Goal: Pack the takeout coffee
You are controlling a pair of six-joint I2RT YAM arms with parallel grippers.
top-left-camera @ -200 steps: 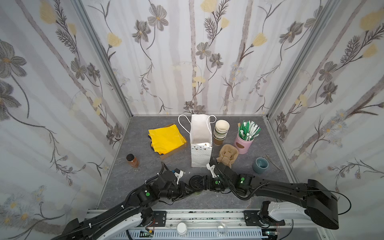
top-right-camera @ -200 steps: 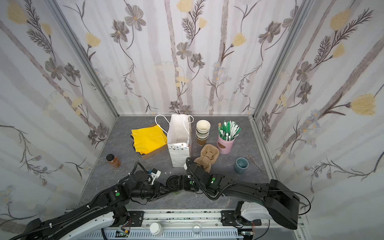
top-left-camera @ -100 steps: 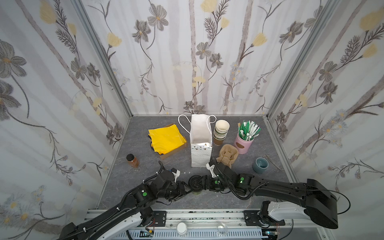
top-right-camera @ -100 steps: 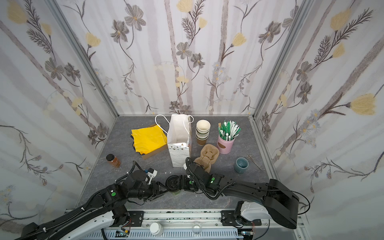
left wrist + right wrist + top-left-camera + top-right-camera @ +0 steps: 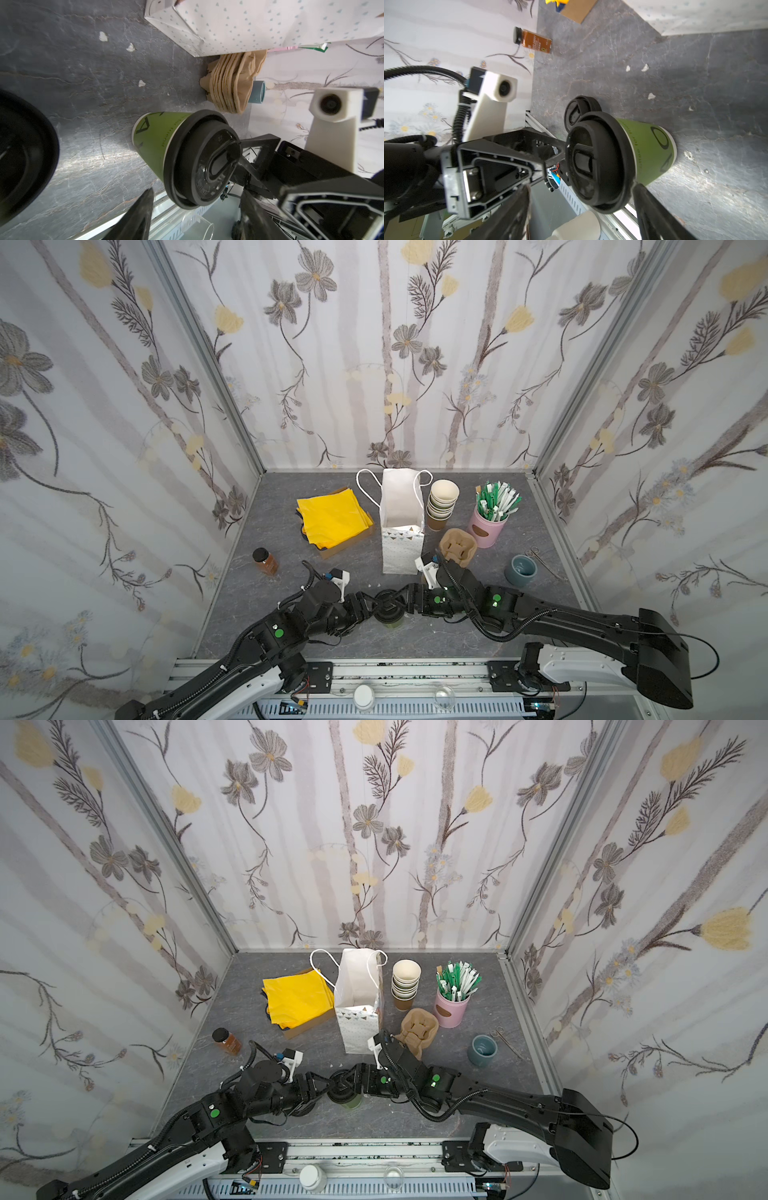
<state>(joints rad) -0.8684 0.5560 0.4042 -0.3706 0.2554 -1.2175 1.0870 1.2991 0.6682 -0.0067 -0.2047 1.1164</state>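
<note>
Grippers first: my left gripper (image 5: 197,191) has its jaws spread wide and clamps nothing, and its wrist view looks out between two black fingers (image 5: 139,216) at the takeout coffee (image 5: 176,149), a small paper cup with an olive-green body and a black plastic sip lid pressed on. My right gripper (image 5: 581,185) is released too, jaws wider than the lid, one fingertip (image 5: 643,197) just beside the cup wall under the lid's rim; touching or not, I cannot tell. From each wrist view the opposite gripper's tips sit right at the lid's edge, one arm on either side. In both top views the takeout coffee (image 5: 390,614) stands upright on the grey stone-patterned table (image 5: 415,645), near the front edge, between my two grippers. Just beside it, on my left arm's side, lies a low stack of black plastic lids (image 5: 578,110). Behind the cup, apart from it, a white paper bag with cord handles and a small triangle print (image 5: 401,556) stands upright, mouth open. Right of the bag: a stack of brown moulded-pulp cup carriers (image 5: 457,545), a stack of lidless brown paper cups with cream insides (image 5: 442,504), a pink tin full of green-and-white sachets (image 5: 486,526) and a blue-grey ceramic cup (image 5: 520,571). Left of the bag, yellow napkins in a cardboard tray (image 5: 332,516) and an amber bottle with a black cap (image 5: 265,563).
</note>
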